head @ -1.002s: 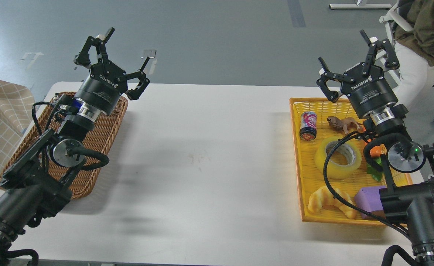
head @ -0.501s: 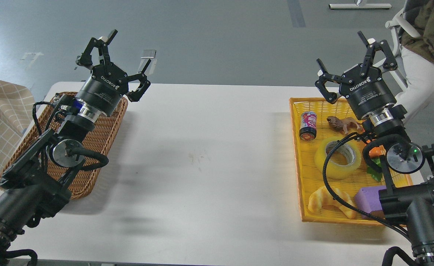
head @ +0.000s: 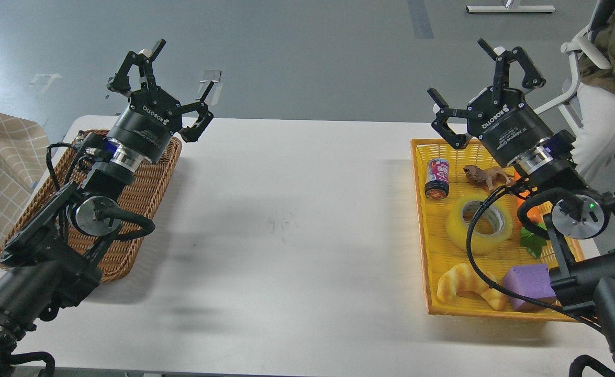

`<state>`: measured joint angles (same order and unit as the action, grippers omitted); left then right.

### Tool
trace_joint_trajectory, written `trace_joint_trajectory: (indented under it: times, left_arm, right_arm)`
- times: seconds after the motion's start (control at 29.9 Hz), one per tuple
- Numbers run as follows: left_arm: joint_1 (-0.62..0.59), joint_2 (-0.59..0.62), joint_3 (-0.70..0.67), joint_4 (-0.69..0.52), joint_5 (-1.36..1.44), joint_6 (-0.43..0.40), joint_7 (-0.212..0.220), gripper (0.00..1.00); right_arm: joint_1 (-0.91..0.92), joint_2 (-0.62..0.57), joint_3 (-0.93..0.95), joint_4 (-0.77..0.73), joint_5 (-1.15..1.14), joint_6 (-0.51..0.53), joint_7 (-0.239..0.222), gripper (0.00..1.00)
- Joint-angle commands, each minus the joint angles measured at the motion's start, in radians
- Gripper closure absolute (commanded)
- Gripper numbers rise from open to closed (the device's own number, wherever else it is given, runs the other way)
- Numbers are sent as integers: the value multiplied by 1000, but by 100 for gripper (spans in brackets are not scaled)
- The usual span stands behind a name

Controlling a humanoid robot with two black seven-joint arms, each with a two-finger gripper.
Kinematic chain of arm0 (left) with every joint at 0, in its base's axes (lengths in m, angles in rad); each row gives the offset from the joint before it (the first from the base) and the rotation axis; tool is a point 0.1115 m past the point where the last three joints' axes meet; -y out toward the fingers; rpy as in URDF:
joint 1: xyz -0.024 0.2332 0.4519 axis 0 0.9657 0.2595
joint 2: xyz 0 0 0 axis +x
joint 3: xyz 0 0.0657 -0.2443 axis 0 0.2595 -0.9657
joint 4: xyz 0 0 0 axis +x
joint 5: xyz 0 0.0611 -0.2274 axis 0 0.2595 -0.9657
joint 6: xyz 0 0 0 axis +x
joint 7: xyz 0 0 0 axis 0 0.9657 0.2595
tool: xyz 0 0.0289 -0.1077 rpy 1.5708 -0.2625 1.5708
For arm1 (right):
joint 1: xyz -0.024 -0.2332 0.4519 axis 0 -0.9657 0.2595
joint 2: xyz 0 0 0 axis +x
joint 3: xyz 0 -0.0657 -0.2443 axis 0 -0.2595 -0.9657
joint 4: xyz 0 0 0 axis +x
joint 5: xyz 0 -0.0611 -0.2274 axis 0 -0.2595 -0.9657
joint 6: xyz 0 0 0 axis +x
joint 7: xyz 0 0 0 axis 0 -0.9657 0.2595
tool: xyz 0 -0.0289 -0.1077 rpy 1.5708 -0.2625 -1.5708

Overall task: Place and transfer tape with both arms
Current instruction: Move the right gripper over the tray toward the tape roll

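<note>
Both claws, left claw [head: 175, 67] and right claw [head: 473, 78], are spread, empty. Your tape [head: 479, 223], near the table's right edge, looks stiff, light, slick: pinch its wall through the core.

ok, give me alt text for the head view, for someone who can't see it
Two black robot arms hover over a white table, left gripper and right gripper both open and empty. A yellow tape roll lies in the yellow tray on the right; a wicker basket sits left.
</note>
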<state>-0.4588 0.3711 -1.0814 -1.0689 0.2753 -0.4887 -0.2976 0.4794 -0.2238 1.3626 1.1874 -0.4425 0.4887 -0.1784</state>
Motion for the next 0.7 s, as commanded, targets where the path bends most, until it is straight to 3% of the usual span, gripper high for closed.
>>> trace_joint_trajectory:
  times: [0.0,0.27,0.4,0.67]
  left_arm:
    - [0,-1,0,0,2,0,0,2]
    - [-8,-4,2,0,2,0,0,2]
    - [-8,-4,3,0,2,0,2,2]
    - [-8,-3,3,0,2,0,2,2]
  right_arm:
    - [7,-122,-68,46,-39,0,-1,0]
    - [10,-289,-102,109,-260,0,-1,0]
    - [12,-370,-134,171,-482,0,-3,0]
    - [7,-411,-146,270,-766,0,-1,0]
